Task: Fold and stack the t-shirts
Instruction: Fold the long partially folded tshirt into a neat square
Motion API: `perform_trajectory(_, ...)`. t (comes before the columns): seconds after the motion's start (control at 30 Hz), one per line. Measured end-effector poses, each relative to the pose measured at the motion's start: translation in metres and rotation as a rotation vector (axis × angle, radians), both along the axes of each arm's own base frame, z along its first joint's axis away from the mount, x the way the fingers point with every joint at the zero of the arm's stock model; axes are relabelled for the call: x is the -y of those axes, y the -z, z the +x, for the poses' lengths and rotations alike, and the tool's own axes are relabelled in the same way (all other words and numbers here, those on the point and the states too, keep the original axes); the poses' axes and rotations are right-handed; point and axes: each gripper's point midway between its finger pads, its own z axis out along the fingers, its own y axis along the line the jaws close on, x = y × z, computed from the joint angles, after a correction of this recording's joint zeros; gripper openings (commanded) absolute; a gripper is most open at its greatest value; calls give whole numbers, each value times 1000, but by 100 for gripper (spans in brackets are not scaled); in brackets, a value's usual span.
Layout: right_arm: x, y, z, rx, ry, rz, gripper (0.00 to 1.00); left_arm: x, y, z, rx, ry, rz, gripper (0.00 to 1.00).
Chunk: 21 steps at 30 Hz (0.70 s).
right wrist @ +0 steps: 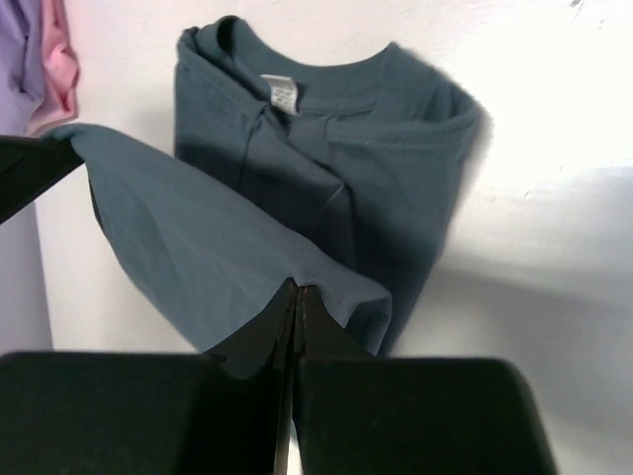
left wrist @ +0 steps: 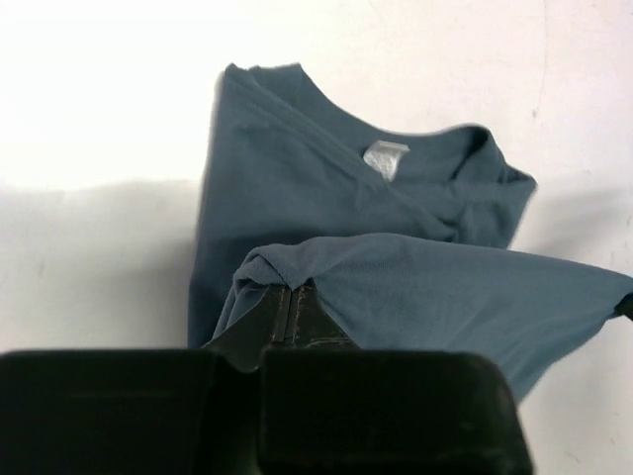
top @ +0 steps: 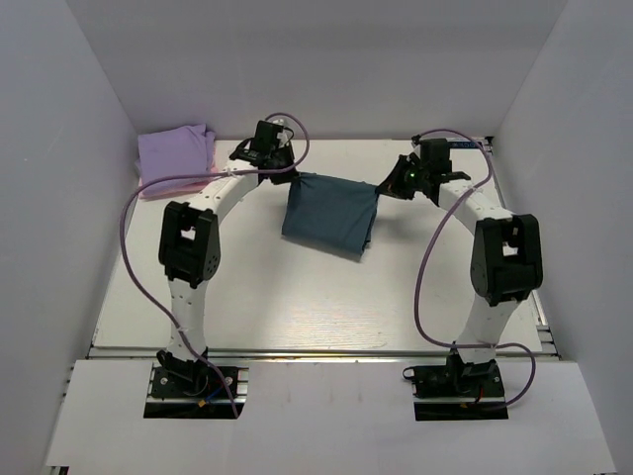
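I had my left gripper [left wrist: 290,302] and right gripper [right wrist: 297,293] each pinched tight on the teal t-shirt [top: 329,216], which hung stretched between them.

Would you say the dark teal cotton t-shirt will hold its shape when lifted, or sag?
Probably floppy: the dark teal cotton t-shirt sags between the left hand and right hand. Likely light, since two small pinches hold its raised layer. The fold may shift, as the cloth beneath lies creased.
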Motion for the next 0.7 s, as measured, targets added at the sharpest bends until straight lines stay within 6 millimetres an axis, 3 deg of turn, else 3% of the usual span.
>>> perform_trajectory(0.13,3,24,18,13,8,-9,0,12,34,25,8,23,-8,0)
perform_trajectory(0.2,5,36,30,29,20,-17,0,15,54,36,3,32,-8,22)
perform_trajectory(0.23,5,40,36,35,22,-20,10,17,63,40,-1,37,-8,41)
perform_trajectory(0.27,5,43,44,41,23,-21,35,19,69,44,-2,41,-8,62)
perform_trajectory(0.3,4,46,54,46,23,-19,50,20,74,48,1,50,-10,92)
perform_trajectory(0.33,4,47,63,58,19,-21,61,22,76,51,5,57,-17,100)
perform_trajectory(0.37,3,48,72,67,17,-23,86,22,77,53,6,58,-23,100)
perform_trajectory(0.4,3,45,79,83,15,-23,90,22,76,54,7,59,-26,100)
perform_trajectory(0.53,4,31,87,130,2,-35,90,22,62,60,46,64,-40,100)
perform_trajectory(0.7,8,7,71,154,-18,-67,90,16,24,54,109,73,-19,100)
